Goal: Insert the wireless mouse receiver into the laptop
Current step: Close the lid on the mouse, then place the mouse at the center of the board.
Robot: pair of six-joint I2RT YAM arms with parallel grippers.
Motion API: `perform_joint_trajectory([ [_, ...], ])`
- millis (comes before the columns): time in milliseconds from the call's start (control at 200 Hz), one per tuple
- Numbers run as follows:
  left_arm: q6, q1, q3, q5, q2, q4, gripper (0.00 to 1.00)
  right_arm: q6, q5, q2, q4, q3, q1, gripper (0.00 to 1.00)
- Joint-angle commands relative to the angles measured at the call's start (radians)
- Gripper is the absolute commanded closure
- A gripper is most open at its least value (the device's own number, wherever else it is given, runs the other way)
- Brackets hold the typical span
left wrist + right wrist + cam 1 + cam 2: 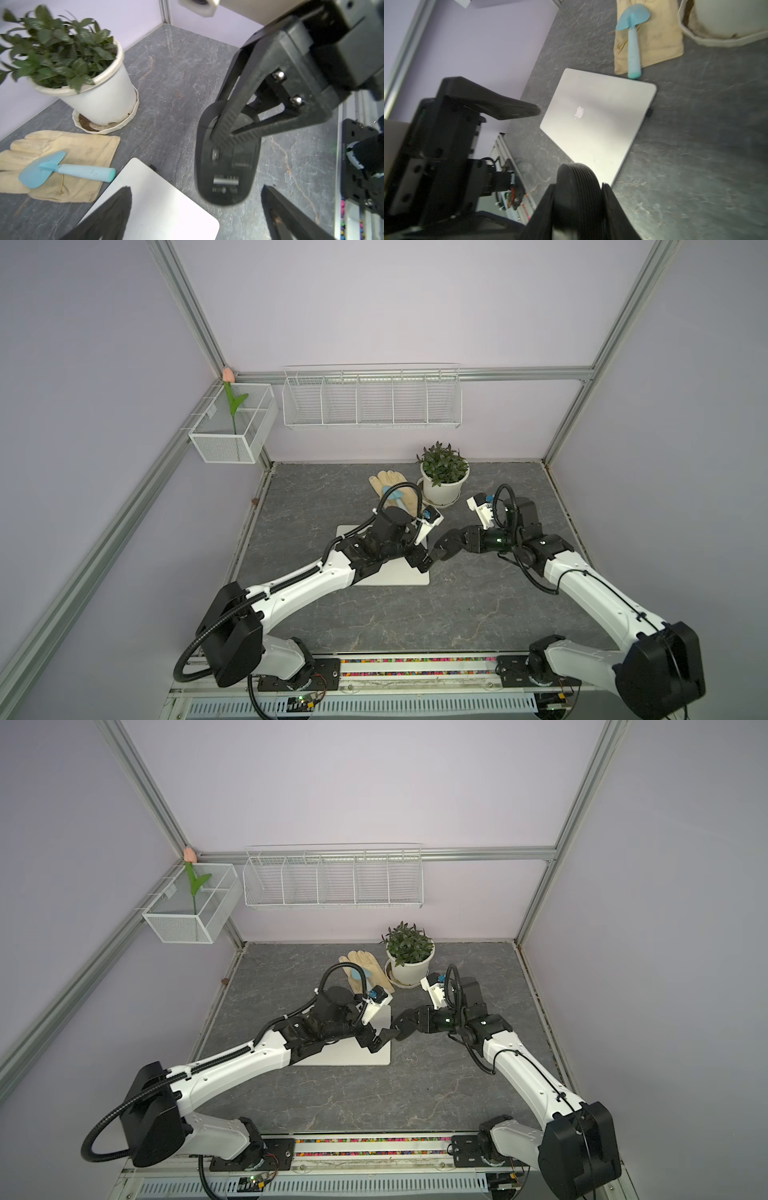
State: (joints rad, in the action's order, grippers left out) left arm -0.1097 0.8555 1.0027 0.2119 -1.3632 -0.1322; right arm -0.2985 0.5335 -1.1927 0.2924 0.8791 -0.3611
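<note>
right gripper [225, 133] clamps one end of the wireless mouse [226, 172], lifted near the closed laptop [598, 124] on the table [457, 614]; left gripper [420, 563] spread wide. mouse likely light, hard, slick: grip flat faces.

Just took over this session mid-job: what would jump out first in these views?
The right gripper clamps the black wireless mouse, underside showing, by the closed silver laptop's right edge, with the left gripper wide open beside it. At the back, a potted plant stands next to a beige glove with a blue trowel on it.
</note>
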Motion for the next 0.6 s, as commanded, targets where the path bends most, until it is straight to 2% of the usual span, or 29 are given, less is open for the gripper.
perform_joint_trajectory([
  [0, 0.184, -0.106, -0.047, 0.183, 0.096, 0.017, 0.02, 0.312, -0.242, 0.004, 0.038, 0.035, -0.044, 0.78],
  [70, 0.306, -0.188, -0.091, 0.274, 0.147, 0.076, 0.01, 0.473, -0.396, 0.01, -0.031, 0.007, -0.092, 0.77],
  [165, 0.43, -0.269, -0.143, 0.354, 0.197, 0.14, 0.01, 0.73, -0.525, 0.016, -0.165, -0.092, -0.149, 0.74],
  [300, 0.469, -0.303, -0.189, 0.351, 0.248, 0.15, 0.01, 1.138, -0.604, 0.026, -0.436, -0.275, -0.214, 0.74],
  [355, 0.476, -0.303, -0.212, 0.339, 0.265, 0.161, 0.01, 1.259, -0.621, 0.016, -0.506, -0.324, -0.226, 0.73],
  [470, 0.494, -0.303, -0.26, 0.318, 0.296, 0.191, 0.01, 1.447, -0.621, -0.01, -0.53, -0.381, -0.227, 0.7],
  [595, 0.493, -0.303, -0.298, 0.288, 0.327, 0.194, 0.01, 1.489, -0.58, -0.021, -0.471, -0.392, -0.23, 0.67],
])
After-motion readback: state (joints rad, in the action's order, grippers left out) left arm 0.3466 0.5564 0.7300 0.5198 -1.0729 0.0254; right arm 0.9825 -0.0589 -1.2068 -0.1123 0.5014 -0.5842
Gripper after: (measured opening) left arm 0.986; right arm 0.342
